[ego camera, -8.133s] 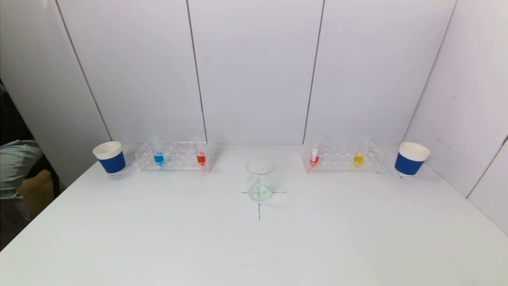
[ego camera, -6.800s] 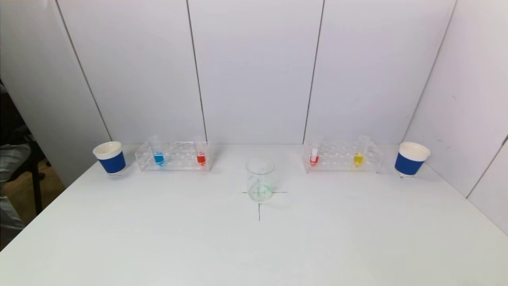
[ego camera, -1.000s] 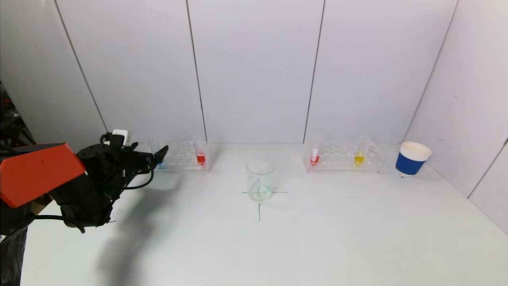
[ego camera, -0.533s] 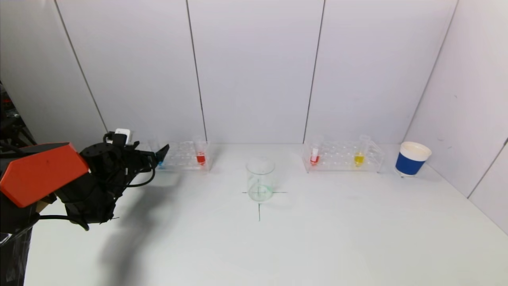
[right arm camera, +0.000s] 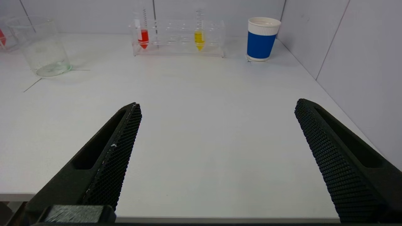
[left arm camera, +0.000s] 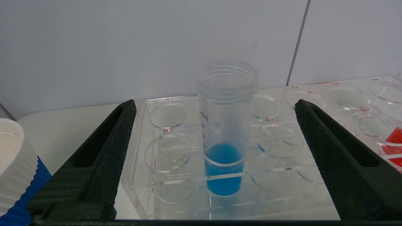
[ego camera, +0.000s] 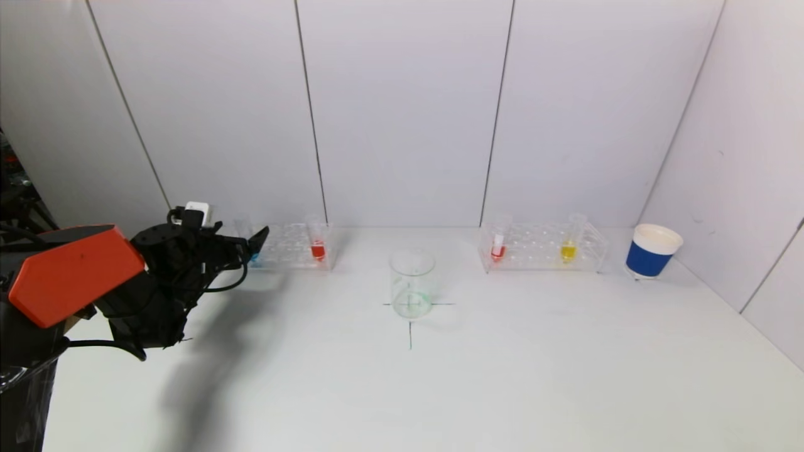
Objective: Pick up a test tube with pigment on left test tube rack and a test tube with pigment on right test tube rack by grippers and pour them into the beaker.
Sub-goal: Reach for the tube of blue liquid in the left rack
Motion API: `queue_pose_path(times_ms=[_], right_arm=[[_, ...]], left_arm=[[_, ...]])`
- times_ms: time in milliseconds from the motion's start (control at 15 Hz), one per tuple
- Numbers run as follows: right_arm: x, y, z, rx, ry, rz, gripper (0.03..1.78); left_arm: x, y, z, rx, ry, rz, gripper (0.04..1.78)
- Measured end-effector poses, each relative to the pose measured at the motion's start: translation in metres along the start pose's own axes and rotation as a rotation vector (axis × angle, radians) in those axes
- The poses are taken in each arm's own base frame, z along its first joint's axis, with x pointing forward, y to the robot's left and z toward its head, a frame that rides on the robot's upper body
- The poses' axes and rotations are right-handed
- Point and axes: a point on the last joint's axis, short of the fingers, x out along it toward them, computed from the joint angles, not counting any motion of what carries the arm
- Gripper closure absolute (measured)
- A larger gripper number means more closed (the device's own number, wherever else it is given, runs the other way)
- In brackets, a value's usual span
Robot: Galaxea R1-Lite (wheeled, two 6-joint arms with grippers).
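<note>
Since half a second ago the left gripper [left arm camera: 213, 110] has edged slightly forward toward the left test tube rack [ego camera: 290, 246]; eight seconds ago neither arm was in the head view, and the left-hand blue paper cup [left arm camera: 14, 166] now hides behind the arm there.

Its fingers [left arm camera: 110, 150] are spread wide, released, flanking the blue test tube [left arm camera: 224, 131] without touching it. That tube stands upright in a front hole of the left rack, blue pigment filling its bottom. Only the left wrist view shows the writing: red hole labels A1, B1, B3, A4, A5, A6 and B5 on the rack's top plate, and a printed graduation scale on the tube, its letters too small to read surely. At that view's edge sits the red test tube [left arm camera: 392, 144], which the head view places at the rack's other end [ego camera: 318, 250].

The right gripper [right arm camera: 216, 125] is out of the head view; its own wrist view shows it hovering high over the near edge of the bench [right arm camera: 201, 131], fingers [right arm camera: 119, 150] parted wide and holding nothing. Ahead of it stand the right test tube rack [right arm camera: 179, 42] with a red tube [right arm camera: 143, 36] and a yellow tube [right arm camera: 199, 37], a blue paper cup with white rim [right arm camera: 260, 39], and the beaker [right arm camera: 42, 47], which sits on a cross mark [ego camera: 410, 326] at the bench centre.
</note>
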Motion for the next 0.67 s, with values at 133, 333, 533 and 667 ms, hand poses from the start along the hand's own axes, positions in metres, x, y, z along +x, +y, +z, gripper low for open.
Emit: queue_pose_path(times_ms=[133, 333, 533, 667], right_arm=[[0.0000, 0.0000, 0.0000, 0.000, 0.000, 0.001, 0.04], [0.0000, 0.0000, 0.0000, 0.000, 0.000, 0.001, 0.04], [0.0000, 0.0000, 0.0000, 0.000, 0.000, 0.000, 0.04], [0.0000, 0.0000, 0.0000, 0.000, 0.000, 0.000, 0.04]], left_arm=[[0.0018, 0.0002, -0.0009, 0.004, 0.001, 0.000, 0.06], [0.0047, 0.0009, -0.0015, 0.010, -0.002, 0.001, 0.06], [0.0062, 0.0013, -0.0015, 0.011, -0.001, 0.001, 0.06], [0.0065, 0.0014, -0.0014, 0.012, -0.002, 0.001, 0.06]])
